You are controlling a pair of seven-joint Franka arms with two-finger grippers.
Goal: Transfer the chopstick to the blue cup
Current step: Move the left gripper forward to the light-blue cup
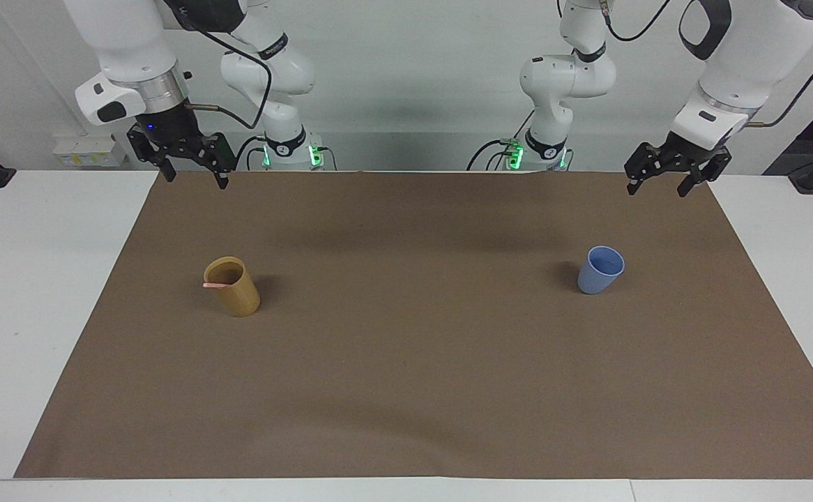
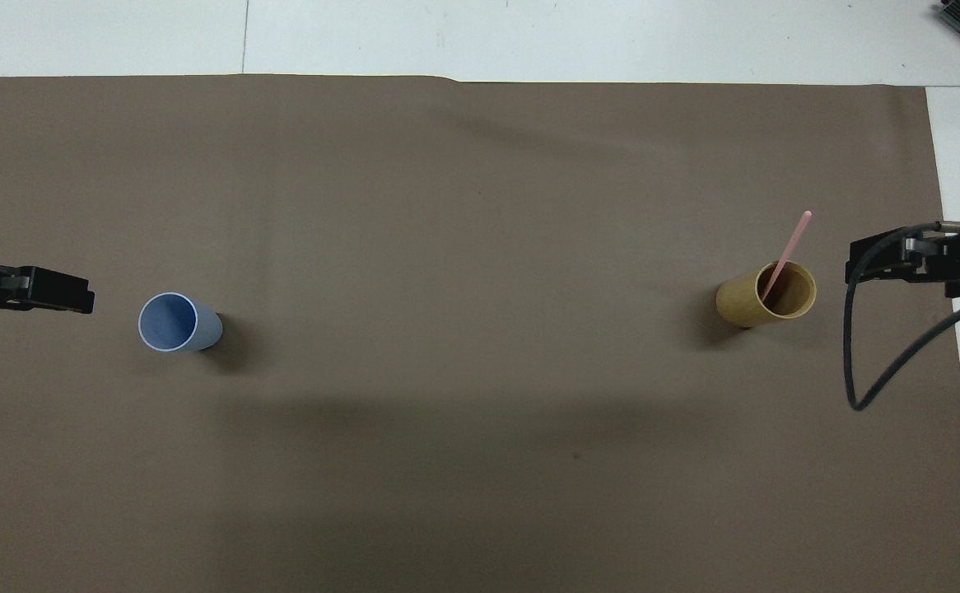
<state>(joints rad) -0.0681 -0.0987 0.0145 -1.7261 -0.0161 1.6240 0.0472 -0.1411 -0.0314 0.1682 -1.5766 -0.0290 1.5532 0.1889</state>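
One pale pink chopstick [image 2: 790,248] stands tilted in the tan bamboo-coloured cup [image 2: 766,298] toward the right arm's end of the table; in the facing view only its tip [image 1: 212,285] shows at the rim of that cup [image 1: 233,287]. The blue cup [image 1: 600,270] stands upright and empty toward the left arm's end, also in the overhead view [image 2: 174,323]. My right gripper [image 1: 194,177] [image 2: 885,257] is open and empty, raised over the mat's edge beside the tan cup. My left gripper [image 1: 657,187] [image 2: 45,290] is open and empty, raised beside the blue cup.
A brown mat [image 1: 406,390] covers most of the white table [image 1: 23,293]. A black cable [image 2: 867,387] loops down from the right wrist over the mat's edge.
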